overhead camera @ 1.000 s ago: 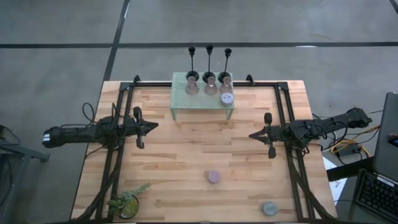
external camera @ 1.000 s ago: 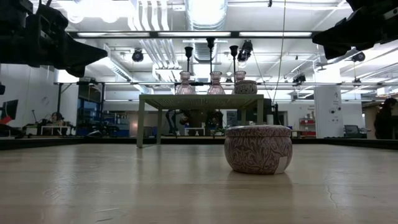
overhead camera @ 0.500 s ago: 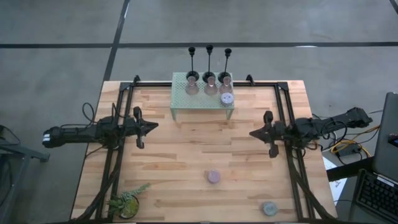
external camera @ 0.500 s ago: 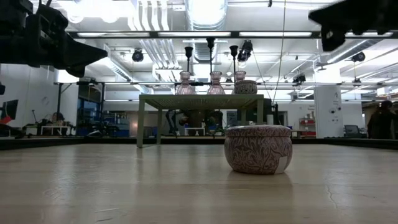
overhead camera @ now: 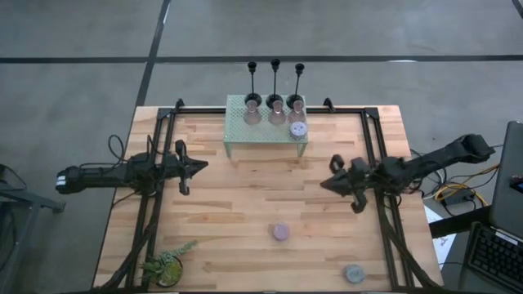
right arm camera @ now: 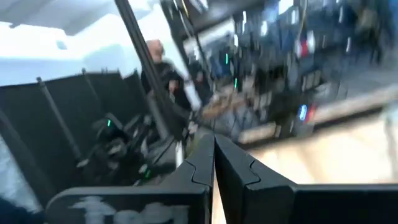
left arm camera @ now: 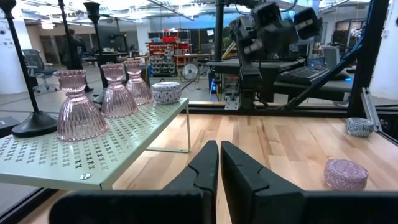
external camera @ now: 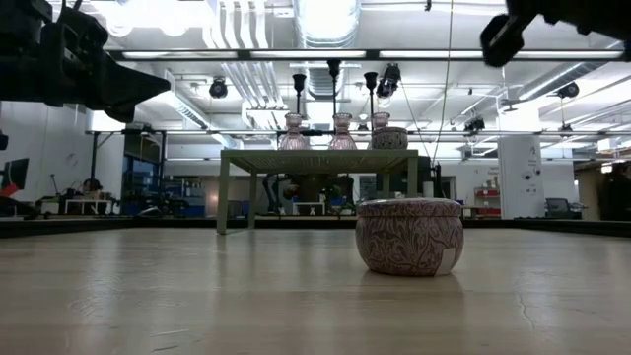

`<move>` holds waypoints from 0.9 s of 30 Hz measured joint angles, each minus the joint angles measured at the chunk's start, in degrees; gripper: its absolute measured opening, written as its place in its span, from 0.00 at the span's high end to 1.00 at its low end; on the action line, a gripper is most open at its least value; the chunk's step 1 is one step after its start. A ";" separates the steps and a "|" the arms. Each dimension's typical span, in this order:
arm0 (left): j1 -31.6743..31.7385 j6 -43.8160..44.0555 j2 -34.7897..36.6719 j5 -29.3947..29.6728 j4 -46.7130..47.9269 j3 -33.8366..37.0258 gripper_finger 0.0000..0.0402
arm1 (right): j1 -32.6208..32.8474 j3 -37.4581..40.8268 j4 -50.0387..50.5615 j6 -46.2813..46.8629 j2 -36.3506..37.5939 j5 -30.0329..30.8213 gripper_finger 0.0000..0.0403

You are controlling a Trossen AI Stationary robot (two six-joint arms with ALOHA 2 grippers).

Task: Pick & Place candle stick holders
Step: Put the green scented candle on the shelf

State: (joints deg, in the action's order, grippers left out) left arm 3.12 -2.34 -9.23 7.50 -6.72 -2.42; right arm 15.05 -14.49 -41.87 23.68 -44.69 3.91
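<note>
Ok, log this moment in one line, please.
left gripper: shut, empty, waiting | right gripper: shut, empty, above table | rack: one puck | table: two pucks

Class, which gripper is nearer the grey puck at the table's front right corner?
Right. The right gripper hovers above mid-table on the grey puck's side; the left gripper sits across the table, much farther off.

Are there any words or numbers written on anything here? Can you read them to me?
No words or numbers can be read in these pictures.
The lilac puck shows only a swirly pattern, no letters.
Far-off signs in the room are too small or blurred to read.
</note>
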 joint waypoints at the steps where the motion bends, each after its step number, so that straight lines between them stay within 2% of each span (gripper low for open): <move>1: 0.00 0.01 0.00 -0.01 -0.01 0.00 0.94 | 0.16 -0.32 -0.02 2.49 -2.26 -0.28 0.98; 5: 0.01 -0.01 0.00 -0.01 -0.13 0.00 0.94 | 1.15 -4.45 0.39 6.63 -12.38 -3.46 0.98; 9: -0.01 0.00 -0.01 -0.01 -0.12 0.00 0.94 | 1.59 -12.62 9.79 8.56 -20.89 -11.89 0.98; 12: 0.00 -0.01 -0.02 -0.01 -0.12 0.00 0.94 | 1.69 -19.95 26.43 9.41 -24.86 -17.88 0.98; 15: 0.01 0.00 -0.04 0.01 -0.12 0.00 0.94 | 3.22 -27.63 47.08 10.53 -28.20 -18.30 0.98; 19: 0.00 0.00 -0.04 0.00 -0.09 0.00 0.94 | 7.35 -37.24 69.49 13.81 -32.77 -18.37 0.97; 23: 0.00 0.00 -0.04 0.01 0.05 0.00 0.94 | 12.78 -45.50 86.54 19.02 -36.64 -17.02 0.91; 27: -0.01 -0.01 -0.11 -0.01 0.06 0.00 0.94 | 19.15 -51.14 95.64 25.40 -39.75 -15.89 0.79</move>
State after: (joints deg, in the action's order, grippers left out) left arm 3.11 -2.35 -9.34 7.49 -6.66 -2.42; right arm 34.20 -65.63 53.77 49.08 -84.44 -11.98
